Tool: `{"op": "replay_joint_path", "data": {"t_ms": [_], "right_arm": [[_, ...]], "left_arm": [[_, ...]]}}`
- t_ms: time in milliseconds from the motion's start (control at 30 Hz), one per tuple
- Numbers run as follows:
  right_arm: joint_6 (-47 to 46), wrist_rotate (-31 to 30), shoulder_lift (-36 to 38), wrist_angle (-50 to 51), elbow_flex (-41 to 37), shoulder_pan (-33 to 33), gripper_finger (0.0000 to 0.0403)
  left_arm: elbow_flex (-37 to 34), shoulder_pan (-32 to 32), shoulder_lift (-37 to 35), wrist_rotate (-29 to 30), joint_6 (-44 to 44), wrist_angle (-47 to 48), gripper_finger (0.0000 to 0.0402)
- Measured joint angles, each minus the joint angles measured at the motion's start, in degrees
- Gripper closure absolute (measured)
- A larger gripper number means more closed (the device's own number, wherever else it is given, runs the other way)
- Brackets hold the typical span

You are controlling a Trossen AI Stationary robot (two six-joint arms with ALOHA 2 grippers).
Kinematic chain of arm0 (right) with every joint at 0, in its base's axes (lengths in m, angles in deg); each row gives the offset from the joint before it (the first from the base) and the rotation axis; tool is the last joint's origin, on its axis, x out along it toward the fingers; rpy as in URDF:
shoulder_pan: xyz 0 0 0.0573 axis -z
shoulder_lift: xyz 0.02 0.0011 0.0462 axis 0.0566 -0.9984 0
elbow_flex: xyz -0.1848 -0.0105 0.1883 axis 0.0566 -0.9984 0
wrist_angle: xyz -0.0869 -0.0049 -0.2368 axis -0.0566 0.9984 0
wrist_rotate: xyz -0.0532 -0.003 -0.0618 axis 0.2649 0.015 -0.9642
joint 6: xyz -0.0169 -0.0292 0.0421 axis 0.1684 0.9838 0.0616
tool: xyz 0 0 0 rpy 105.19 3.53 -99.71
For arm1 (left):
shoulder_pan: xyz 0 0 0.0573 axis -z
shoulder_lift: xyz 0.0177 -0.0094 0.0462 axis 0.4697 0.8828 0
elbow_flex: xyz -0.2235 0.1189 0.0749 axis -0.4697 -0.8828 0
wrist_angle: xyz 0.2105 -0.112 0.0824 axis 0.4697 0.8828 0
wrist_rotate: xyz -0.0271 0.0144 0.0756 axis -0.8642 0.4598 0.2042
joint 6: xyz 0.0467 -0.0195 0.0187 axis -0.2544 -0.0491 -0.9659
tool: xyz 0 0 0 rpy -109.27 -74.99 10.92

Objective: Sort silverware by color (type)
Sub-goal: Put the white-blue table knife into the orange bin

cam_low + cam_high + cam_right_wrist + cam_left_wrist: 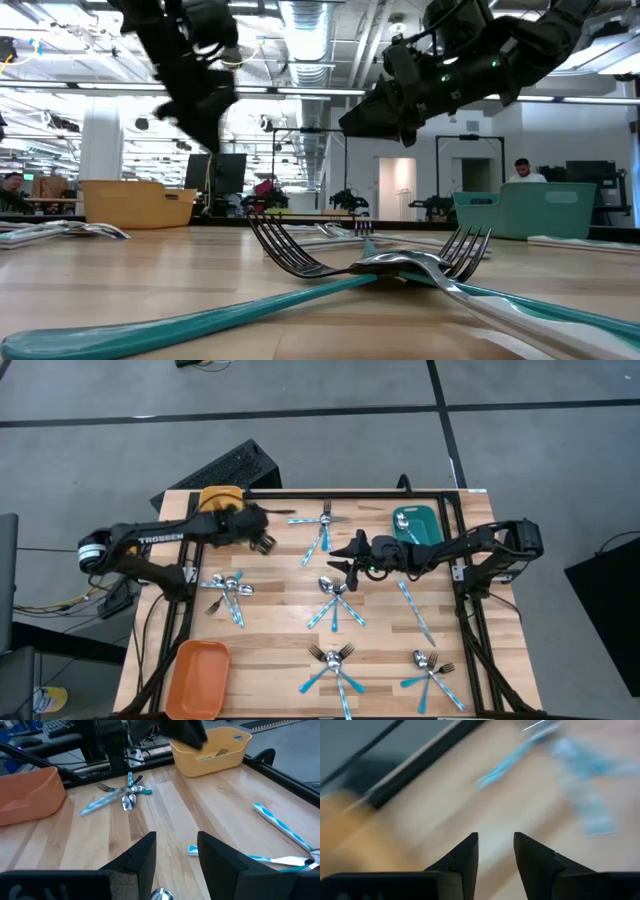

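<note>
Two arms up, silverware still all over the table

Two grippers are both off the wood right now. The left gripper [264,542] sits at the far left of the butcher-block table [280,585], just beside the yellow tray [220,495], and its wrist view is smeared, but the two dark fingers [465,857] show a clear gap between them with nothing in it. So it's parted and empty.

The right gripper [338,567] reaches in toward the middle of the table from the right side. Its fingers [142,855] are also spread apart with nothing clamped, hanging above a spoon-and-knife cluster [334,600] in the centre.

Silverware with light-blue handles is scattered in little piles: one pile [228,592] on the left, a fork-and-knife pile [322,532] toward the far edge, a fork pile [335,665] at the near edge, another mixed pile [430,675] at the near right, and a lone knife [414,610] lying diagonally on the right. From the right wrist camera a fork [218,752] looks to be lying inside the yellow tray.

The teal tray [415,525] is at the far right, partly under the right arm, and the orange tray [198,678] sits at the near left corner.
</note>
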Motion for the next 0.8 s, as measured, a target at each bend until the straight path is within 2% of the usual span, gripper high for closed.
{"op": "replay_joint_path", "data": {"t_ms": [100, 167, 300, 433, 533, 600, 667, 733, 800], "right_arm": [[-3.9, 0.0, 3.9, 6.6, 0.0, -0.2, 0.0236], [-7.5, -0.2, 8.0, 13.5, 0.0, -1.5, 0.0236], [-15.9, -1.6, 16.9, 30.0, 0.1, -5.8, 0.0236], [-25.7, -9.6, 22.4, 45.3, 0.1, -9.8, 0.0236], [-33.2, -13.9, 22.9, 54.0, 0.1, -10.6, 0.0236], [-39.0, -12.6, 22.3, 60.1, 0.0, -10.5, 0.0236], [-45.4, -8.1, 21.3, 66.4, 0.1, -11.1, 0.0236], [-51.6, -3.1, 20.1, 73.0, 0.0, -13.8, 0.0236], [-57.8, -0.9, 19.5, 77.0, 0.0, -17.5, 0.0236]], "left_arm": [[-2.5, 4.0, 0.0, -5.3, -3.4, -14.5, 0.0288], [-3.3, 6.5, 0.0, -6.2, -4.4, -19.8, 0.0288], [-3.3, 10.3, 0.0, -6.4, -9.2, -23.2, 0.0288], [-3.3, 11.0, 0.1, -6.1, -13.6, -25.8, 0.0288], [-3.3, 10.3, 1.3, -5.9, -15.0, -29.2, 0.0288], [-3.3, 10.0, 3.1, -6.1, -14.7, -30.7, 0.0288], [-3.3, 9.8, 5.9, -7.8, -14.2, -33.3, 0.0288], [-3.3, 10.1, 9.0, -9.5, -14.4, -35.2, 0.0288], [-3.3, 10.6, 11.8, -10.4, -15.9, -37.8, 0.0288]]}}
